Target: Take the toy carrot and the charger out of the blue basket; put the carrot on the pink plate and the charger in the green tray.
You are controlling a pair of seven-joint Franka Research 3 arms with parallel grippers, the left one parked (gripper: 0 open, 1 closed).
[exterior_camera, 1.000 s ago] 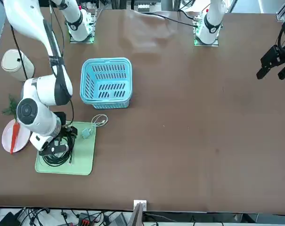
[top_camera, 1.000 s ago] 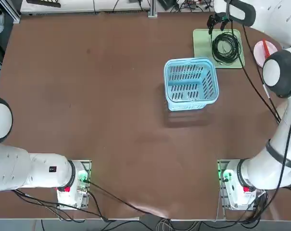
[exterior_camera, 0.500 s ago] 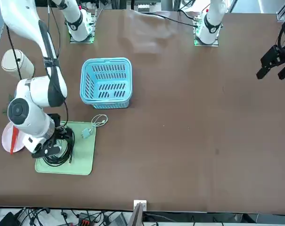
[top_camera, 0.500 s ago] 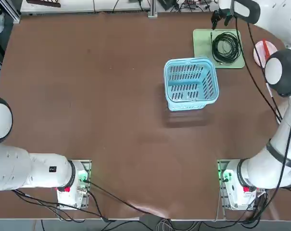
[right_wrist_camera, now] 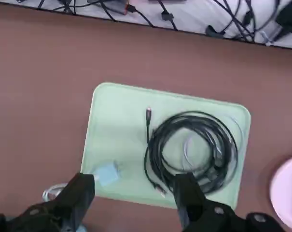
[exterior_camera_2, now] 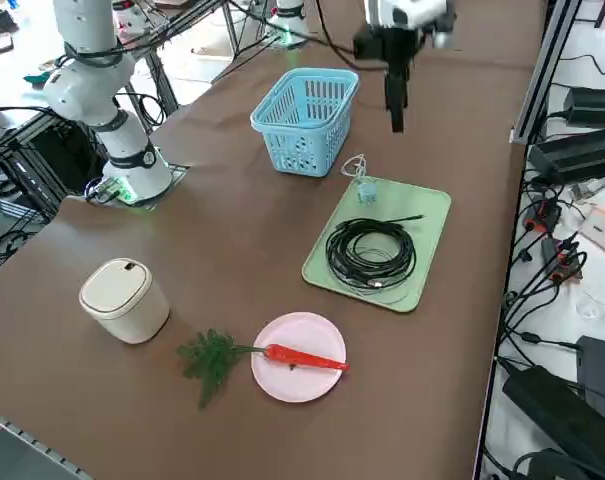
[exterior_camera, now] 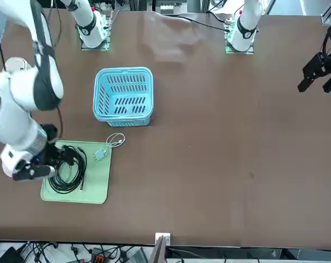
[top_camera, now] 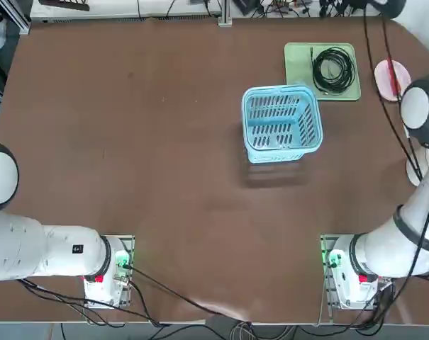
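The light blue basket point(top_camera: 281, 124) point(exterior_camera_2: 307, 118) stands empty mid-table. Beyond it lies the pale green tray point(top_camera: 299, 67) point(exterior_camera_2: 427, 215) point(right_wrist_camera: 117, 125), holding the charger point(top_camera: 332, 69) point(exterior_camera_2: 370, 253) point(right_wrist_camera: 194, 150), a coil of black cable. The toy carrot point(exterior_camera_2: 304, 357) point(top_camera: 391, 74) lies across the pink plate point(exterior_camera_2: 300, 375) point(top_camera: 400, 72), with its green tuft point(exterior_camera_2: 210, 358) out on the table. My right gripper point(exterior_camera_2: 396, 118) point(right_wrist_camera: 133, 183) hangs open high above the tray's basket-side edge. It holds nothing, and it is well clear of the coil.
A small pale blue plug point(exterior_camera_2: 367, 188) point(right_wrist_camera: 106, 173) with a thin white cord point(exterior_camera_2: 355, 165) lies at the tray's edge nearest the basket. A white cylindrical bin point(exterior_camera_2: 122, 300) stands near the carrot's tuft. Loose cables run beyond the table's far edge.
My right gripper has lifted away from the black coil and drawn back upward. The coil stays in the tray. Basket, plate and carrot have not moved.
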